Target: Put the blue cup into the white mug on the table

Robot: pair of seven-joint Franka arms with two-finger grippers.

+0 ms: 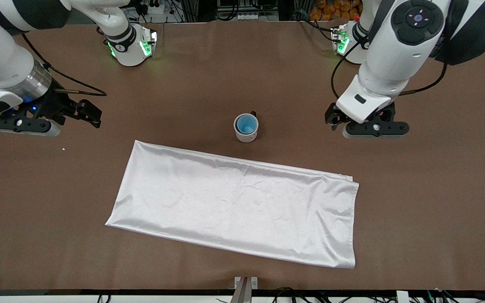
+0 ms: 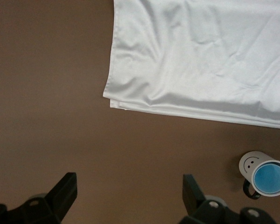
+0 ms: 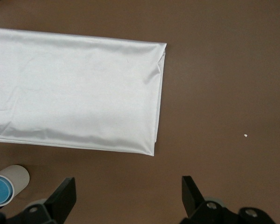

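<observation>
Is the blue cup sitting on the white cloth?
No. The blue cup sits inside the white mug, which stands on the bare table, farther from the front camera than the cloth.

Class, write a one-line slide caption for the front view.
Blue cup nested in white mug; both arms draw away.

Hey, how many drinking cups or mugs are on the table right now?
2. The white mug stands on the table, just farther from the front camera than the white cloth; the blue cup sits inside it.
</observation>
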